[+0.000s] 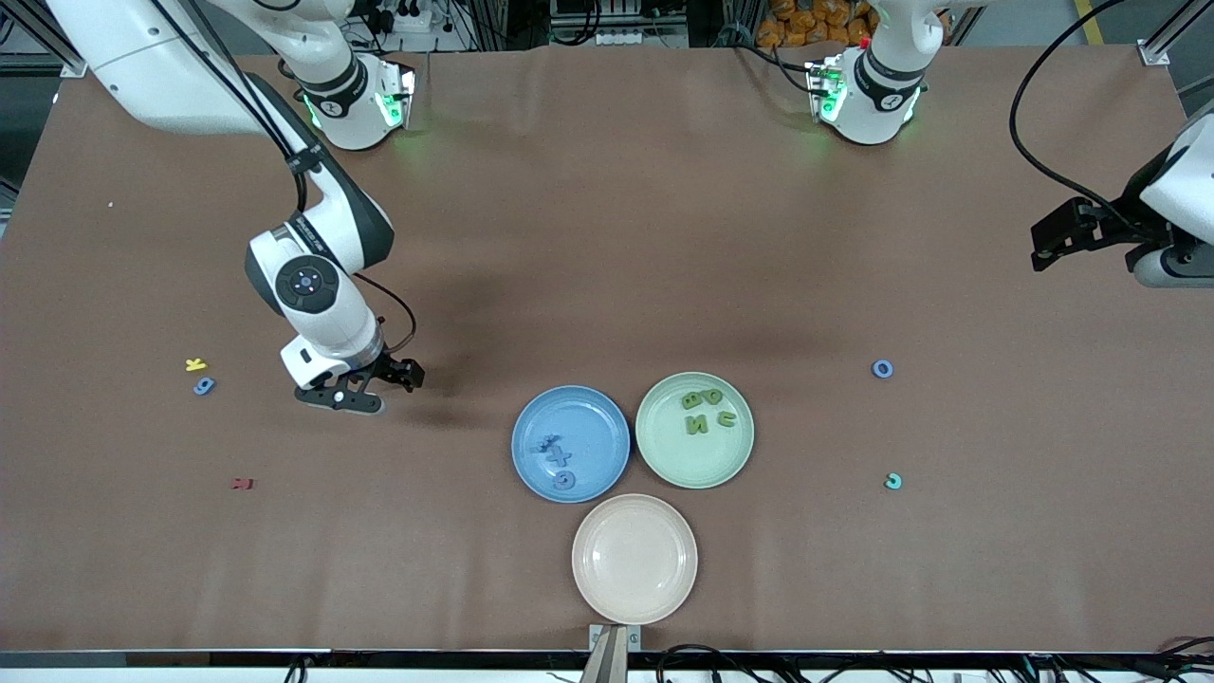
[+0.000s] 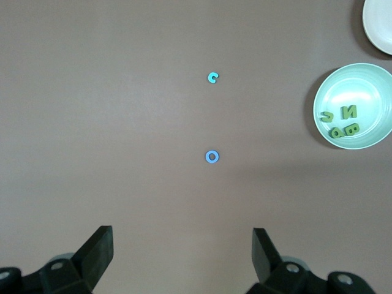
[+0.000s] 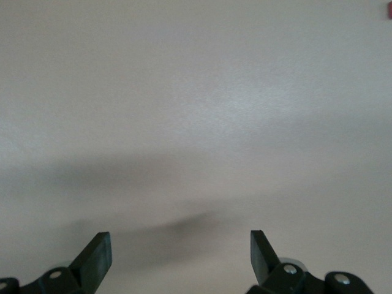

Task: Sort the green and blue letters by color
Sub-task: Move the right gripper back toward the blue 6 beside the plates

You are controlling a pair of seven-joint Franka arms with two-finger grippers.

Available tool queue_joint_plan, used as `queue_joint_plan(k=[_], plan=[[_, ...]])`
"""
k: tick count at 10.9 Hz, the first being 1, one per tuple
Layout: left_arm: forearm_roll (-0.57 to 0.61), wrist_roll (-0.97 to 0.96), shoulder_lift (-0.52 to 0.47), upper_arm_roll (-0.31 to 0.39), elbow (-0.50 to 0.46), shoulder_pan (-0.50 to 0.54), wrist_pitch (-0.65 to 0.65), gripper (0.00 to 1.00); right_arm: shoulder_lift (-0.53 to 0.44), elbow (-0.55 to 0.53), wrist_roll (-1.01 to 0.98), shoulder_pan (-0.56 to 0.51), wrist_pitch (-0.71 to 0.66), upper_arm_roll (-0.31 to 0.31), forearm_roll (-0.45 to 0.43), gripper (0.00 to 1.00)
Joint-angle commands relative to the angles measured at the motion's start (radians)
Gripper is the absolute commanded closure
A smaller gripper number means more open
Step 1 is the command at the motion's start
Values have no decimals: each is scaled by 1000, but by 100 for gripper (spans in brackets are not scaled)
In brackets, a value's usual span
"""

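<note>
Nearest the front camera, at the bottom centre of the frame, sits the cream plate [image 1: 634,559], bare. Just above it the blue plate [image 1: 570,443] carries a few blue letters [image 1: 556,456], and beside it the green plate [image 1: 694,429] holds four green letters [image 1: 707,411].

Loose pieces lie at mid-height. A teal C [image 1: 892,482] and a blue O [image 1: 882,369] rest in the right part of the frame; the left wrist view shows both on bare table, well apart. In the left part lie a dark red letter [image 1: 243,484], a blue 9 [image 1: 204,385] and, almost touching it, a yellow letter [image 1: 195,364].

Between that pair and the blue plate, the right gripper [image 1: 365,387] hangs low over bare table, fingers spread wide and empty. High at the right edge, the left gripper [image 1: 1072,232] waits with its fingers wide apart too, holding nothing.

The likeliest slip is at the blue 9: the yellow letter sits so close that wide fingers closing there could catch or shove it, or carry both to the blue plate. The teal C is an in-between shade and could land on either plate. These pieces are small and flat, so a slightly off-centre pinch may skid one away.
</note>
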Motion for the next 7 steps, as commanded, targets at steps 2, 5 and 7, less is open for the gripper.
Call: queue_joint_plan(k=[2,5,7], plan=[[-22,15,-3,4,-3,-14,-9,0,-60,-52,-185,-108,15,12,-11,0],[-21,12,14,14,0,-28,17,0,-51,-51,-436,-244,16,14,-6,0],[-24,12,7,15,-2,-28,43,0,-37,-44,-540,-321,18,12,-5,0]])
